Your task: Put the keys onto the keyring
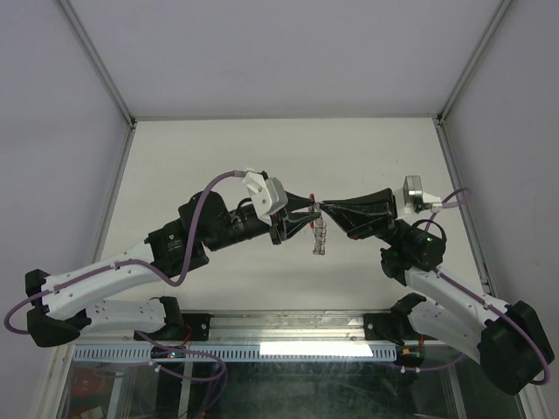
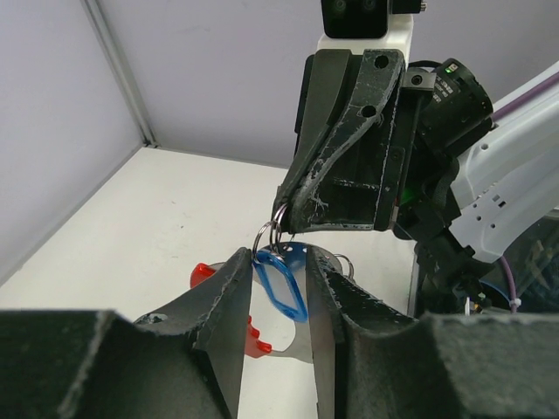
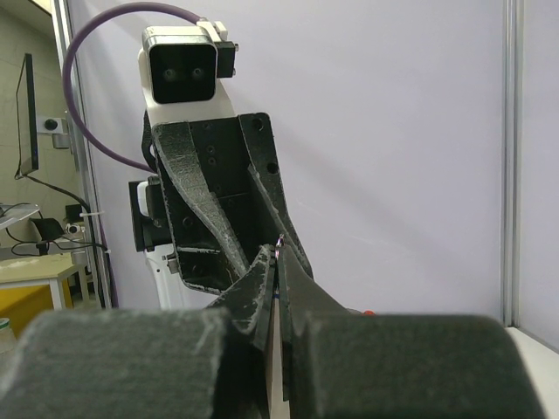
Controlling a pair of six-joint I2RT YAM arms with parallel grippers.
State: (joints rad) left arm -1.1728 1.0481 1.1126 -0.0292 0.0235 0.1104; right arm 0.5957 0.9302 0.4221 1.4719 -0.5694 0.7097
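we see the left gripper [image 2: 276, 262] with fingers [image 2: 218, 305] of matt black plastic. the surface is grainy and layered like printed parts, and their inner faces are smoother with a grey sheen. the right gripper [image 2: 286, 220] has the same rough black finish, scuffed whitish near its tip. the blue key [image 2: 293, 301] has a glossy plastic head that is smooth and catches light. the ring [image 2: 272, 231] is bright polished metal wire. the red tab [image 2: 258, 340] looks like smooth plastic, slightly shiny. the chain [image 1: 320, 237] reads as silvery metal. the table [image 1: 218, 157] is matt off-white. the arm shells [image 1: 96, 279] are smooth white plastic, and the cables [image 1: 201, 201] wear a purple jacket — satin, rubbery.
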